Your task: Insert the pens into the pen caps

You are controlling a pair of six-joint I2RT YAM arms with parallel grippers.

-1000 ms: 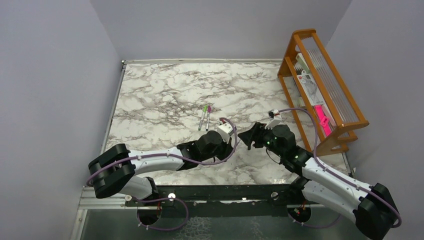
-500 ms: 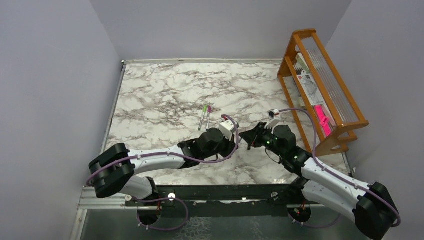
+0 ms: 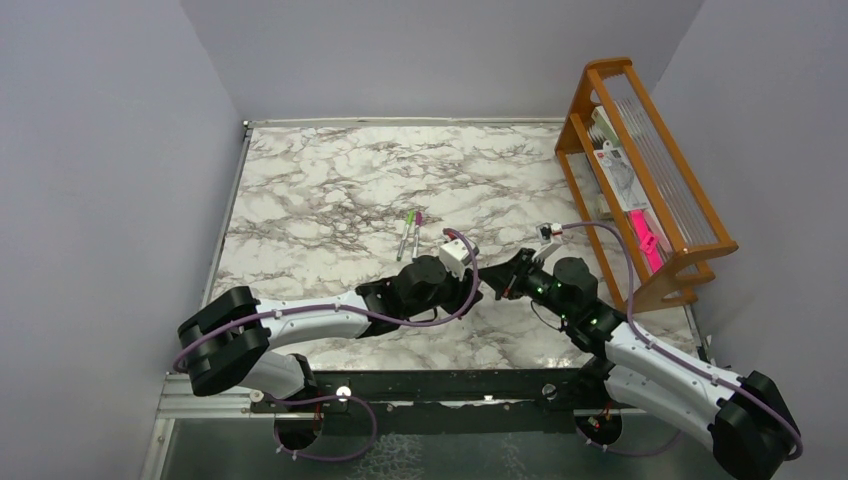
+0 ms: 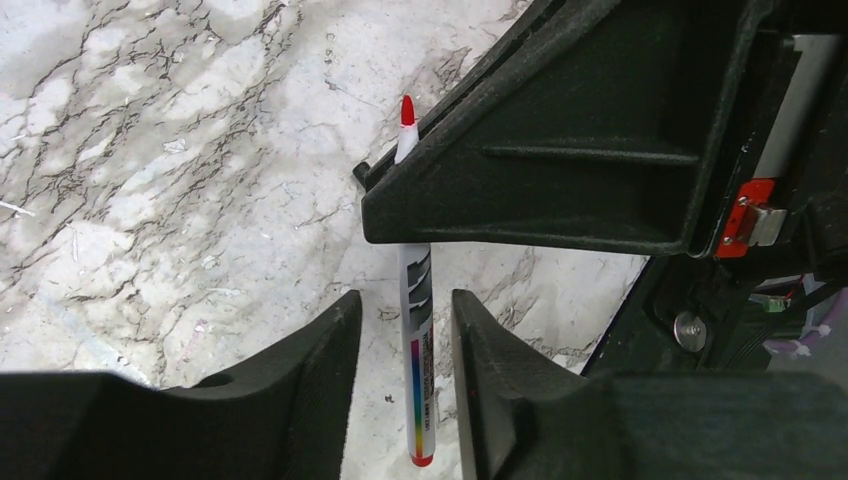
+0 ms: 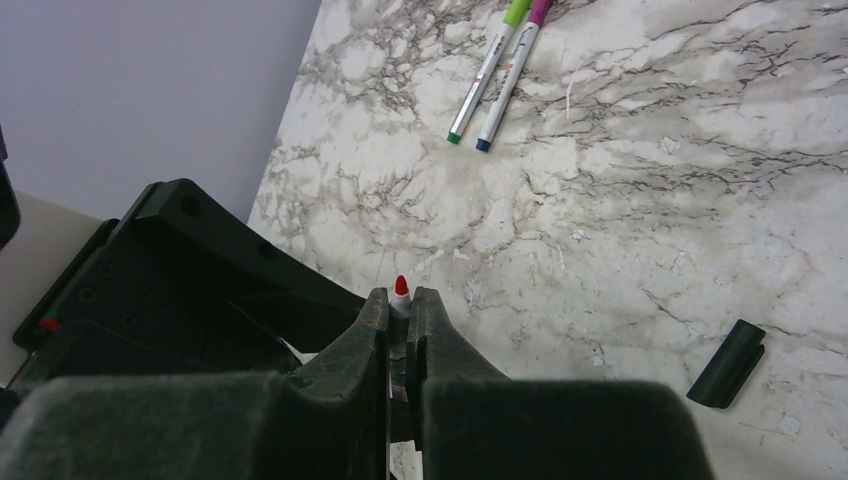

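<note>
A silvery pen (image 4: 415, 330) with a bare red tip (image 5: 401, 287) hangs above the marble between the two arms. My right gripper (image 5: 400, 297) is shut on it just behind the tip, its black fingers (image 4: 520, 190) crossing the left wrist view. The pen's lower half passes between the jaws of my left gripper (image 4: 405, 300), which stand open with a gap on each side. A black pen cap (image 5: 727, 363) lies on the table to the right. Two more pens (image 3: 410, 234), one wearing a green cap (image 5: 515, 12) and one a magenta cap (image 5: 538, 12), lie side by side farther back.
A wooden rack (image 3: 640, 170) holding papers and a pink tool stands against the right wall. Both grippers (image 3: 487, 285) meet near the front middle of the marble table (image 3: 330, 190). Grey walls close in the left, back and right sides.
The right gripper has shut on the red-tipped pen. The left gripper, shut on it before, has opened and let go. The right arm's wrist has shifted slightly rightward.
</note>
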